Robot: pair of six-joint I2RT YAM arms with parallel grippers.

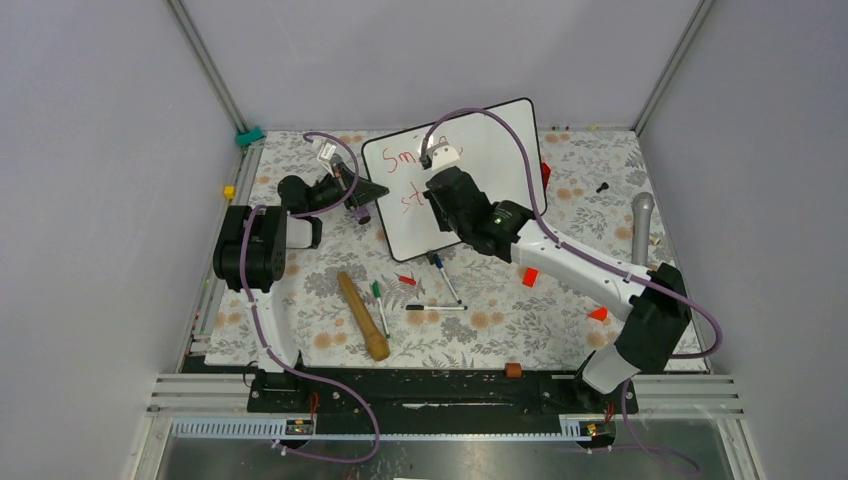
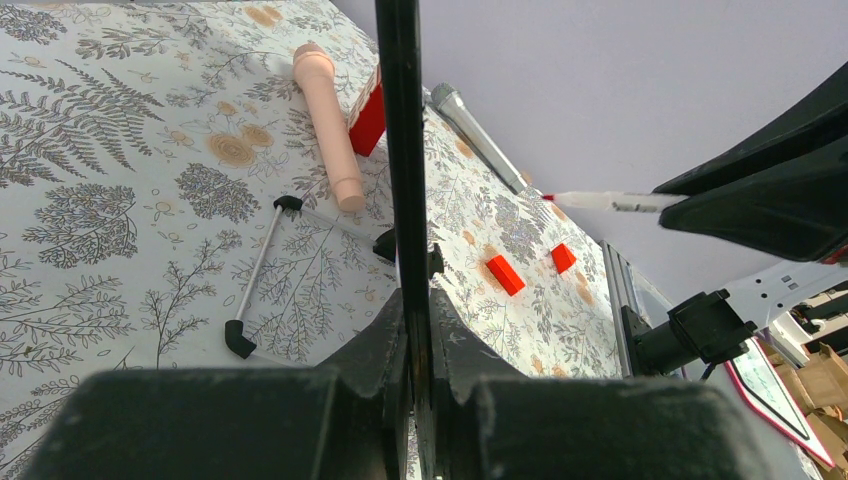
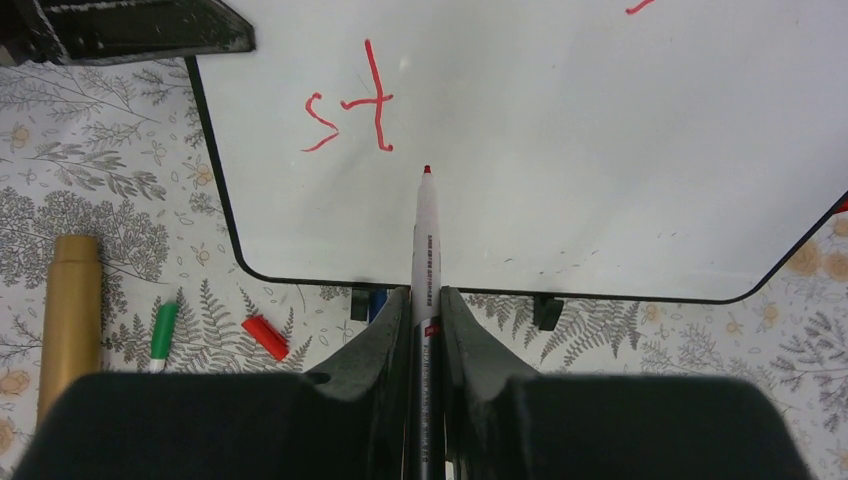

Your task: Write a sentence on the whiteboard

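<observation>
From above, the big shiny white board with a thin black frame (image 1: 490, 155) stands tilted on the flowery cloth (image 1: 560, 310). The left gripper (image 1: 372, 190) pinches the board's left edge. I think this is so the board does not slide when the pen pushes on it. The right gripper (image 1: 437, 188) hangs in front of the board's face. The red hand-written letters (image 1: 404, 160) sit just beside this gripper. Its arm hides the end of the top line, and "st" starts the line under that.

In the left wrist view, the left gripper's two black fingers (image 2: 372, 350) are squeezed tight on the black frame, which runs straight up and away from them. Off to their right, a thin white pen with a red tip (image 2: 600, 202) pokes out of the right gripper. The tip looks a little way off the board, not pressing on it.

In the right wrist view, the right gripper is closed narrow around the white pen. The pen points straight ahead from between the fingers, so the tip goes first. The tip sits just ahead of the gripper, a bit below and to the right of "st". That looks like the spot for the next letter. Most of the second line is not yet written.
</observation>
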